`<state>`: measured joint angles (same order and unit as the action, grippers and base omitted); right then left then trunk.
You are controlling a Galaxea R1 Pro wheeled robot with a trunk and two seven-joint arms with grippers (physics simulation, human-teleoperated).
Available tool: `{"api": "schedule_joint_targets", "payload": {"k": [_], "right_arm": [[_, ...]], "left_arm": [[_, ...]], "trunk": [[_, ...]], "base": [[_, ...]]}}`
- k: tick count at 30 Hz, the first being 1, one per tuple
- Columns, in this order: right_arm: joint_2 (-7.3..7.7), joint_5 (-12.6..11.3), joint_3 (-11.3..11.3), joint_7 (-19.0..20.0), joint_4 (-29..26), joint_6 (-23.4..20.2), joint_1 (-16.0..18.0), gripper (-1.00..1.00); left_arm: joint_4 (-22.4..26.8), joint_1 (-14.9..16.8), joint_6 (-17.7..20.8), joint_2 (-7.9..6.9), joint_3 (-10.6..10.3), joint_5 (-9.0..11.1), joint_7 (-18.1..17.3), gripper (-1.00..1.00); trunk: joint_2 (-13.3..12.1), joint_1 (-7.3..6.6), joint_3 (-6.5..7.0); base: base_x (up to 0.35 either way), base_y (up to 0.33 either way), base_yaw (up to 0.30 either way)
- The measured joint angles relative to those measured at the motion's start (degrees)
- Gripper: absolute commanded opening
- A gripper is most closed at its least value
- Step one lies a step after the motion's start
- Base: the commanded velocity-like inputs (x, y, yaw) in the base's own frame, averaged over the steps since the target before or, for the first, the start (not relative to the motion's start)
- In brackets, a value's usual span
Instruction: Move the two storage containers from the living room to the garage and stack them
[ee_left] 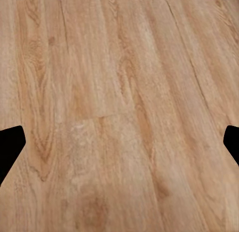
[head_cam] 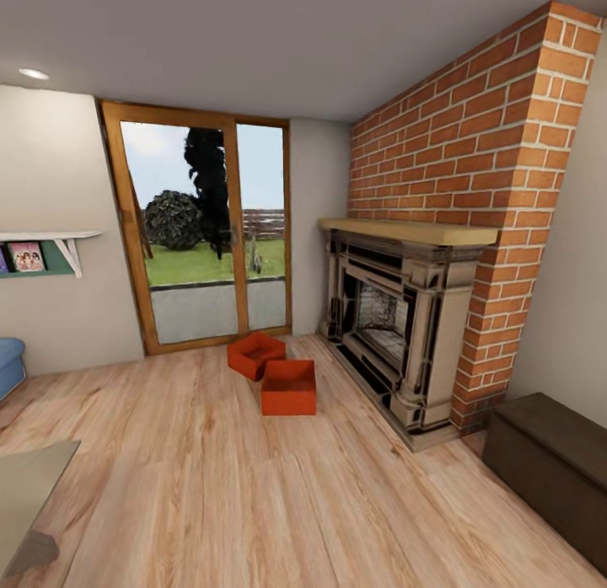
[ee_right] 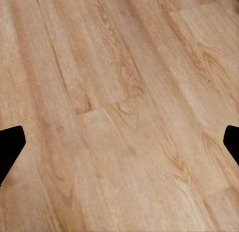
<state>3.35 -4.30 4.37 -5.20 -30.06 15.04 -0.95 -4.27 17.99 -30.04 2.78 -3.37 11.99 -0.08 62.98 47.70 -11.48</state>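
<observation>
Two rust-red storage containers rest on the living room's wood-plank flooring in the head view, ahead of me near the glass doors. The nearer container (head_cam: 289, 387) lies square to me; the farther container (head_cam: 255, 355) sits turned at an angle just behind it, their corners close together. In the left wrist view my left gripper (ee_left: 119, 145) is open, its dark fingertips (ee_left: 11, 145) at the frame's sides over bare planks. My right gripper (ee_right: 119, 145) is open too, fingertips (ee_right: 11, 145) wide apart above bare planks. Nothing is held.
A pale ornate fireplace (head_cam: 396, 327) with a wooden mantel and brick chimney stands at the right. A dark brown chest (head_cam: 552, 470) sits at the near right. A blue seat (head_cam: 8, 365) and a low table corner (head_cam: 29, 495) are at the left. Glass doors (head_cam: 206, 234) stand behind the containers.
</observation>
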Motion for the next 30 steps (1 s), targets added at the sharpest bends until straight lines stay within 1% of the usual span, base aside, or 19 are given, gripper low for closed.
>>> {"api": "schedule_joint_targets", "payload": {"k": [7, 15, 23, 30], "right_arm": [[0.00, 0.00, 0.00, -0.03, 0.00, 0.00, 0.00, 1.00], [0.00, 0.00, 0.00, 0.01, 0.01, 0.00, 0.00, 1.00], [0.00, 0.00, 0.00, 0.01, 0.00, 0.00, 0.00, 1.00], [0.00, 0.00, 0.00, 0.00, 0.00, 0.00, 0.00, 1.00]], "left_arm": [[0.01, 0.00, 0.00, 0.00, 0.04, 0.00, 0.00, 1.00], [0.00, 0.00, -0.01, 0.00, 0.04, 0.02, 0.00, 1.00], [-0.03, 0.00, -0.01, 0.00, 0.04, 0.00, 0.00, 1.00], [-0.02, 0.00, 0.01, 0.00, 0.04, 0.00, 0.00, 1.00]], "trunk": [[0.00, 0.00, 0.00], [0.00, 0.00, 0.00], [0.00, 0.00, 0.00], [0.00, 0.00, 0.00]], "base": [[0.325, 0.001, 0.000], [0.325, 0.080, -0.001], [0.325, 0.096, -0.155], [0.323, 0.038, -0.031]]}}
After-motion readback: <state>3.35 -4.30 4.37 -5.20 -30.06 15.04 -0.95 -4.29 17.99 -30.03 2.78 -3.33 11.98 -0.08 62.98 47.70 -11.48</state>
